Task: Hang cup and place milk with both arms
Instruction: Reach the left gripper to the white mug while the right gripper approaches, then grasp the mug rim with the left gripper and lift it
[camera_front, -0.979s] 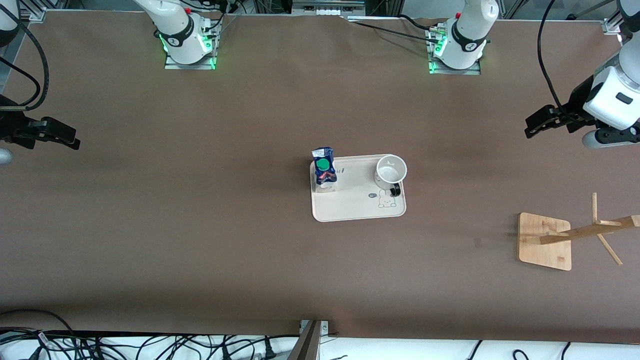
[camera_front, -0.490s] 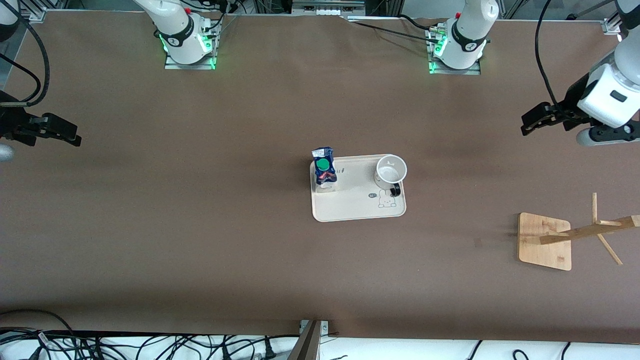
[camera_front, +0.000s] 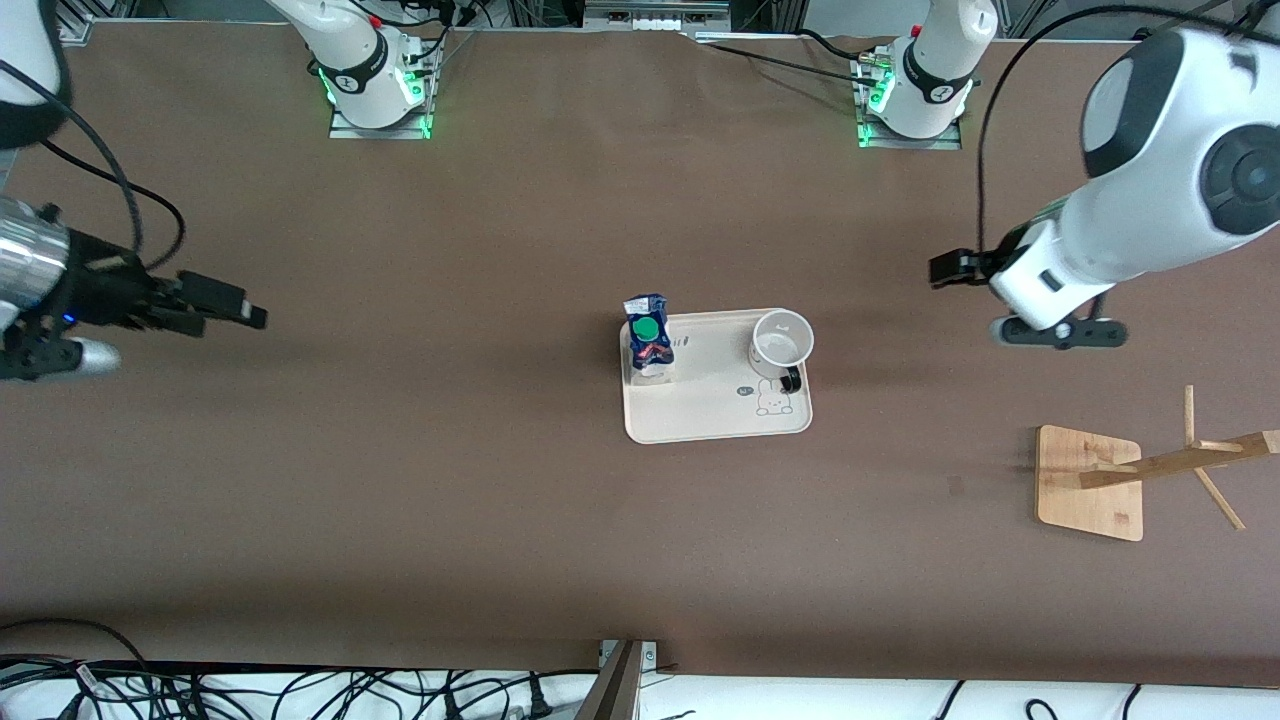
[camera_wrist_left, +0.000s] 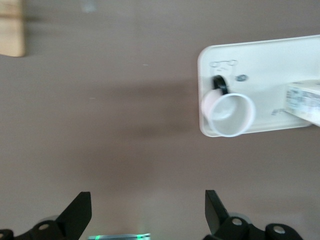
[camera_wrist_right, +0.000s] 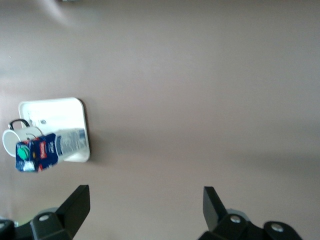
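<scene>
The white cup stands upright on a cream tray at mid-table, its black handle toward the front camera. The dark-blue milk with a green cap stands on the tray's end toward the right arm. My left gripper is open and empty over bare table, between the tray and the left arm's end. My right gripper is open and empty over bare table toward the right arm's end. The left wrist view shows its gripper, the cup and the milk. The right wrist view shows its gripper, the milk and the cup.
A wooden mug rack with a square base and a pegged post stands toward the left arm's end, nearer the front camera than the tray. The tray has a rabbit drawing by the cup. Brown table stretches all around the tray.
Both arms have swung in from the table's ends toward the tray. Both grippers stay open and empty. The cup, milk and rack have not moved.
</scene>
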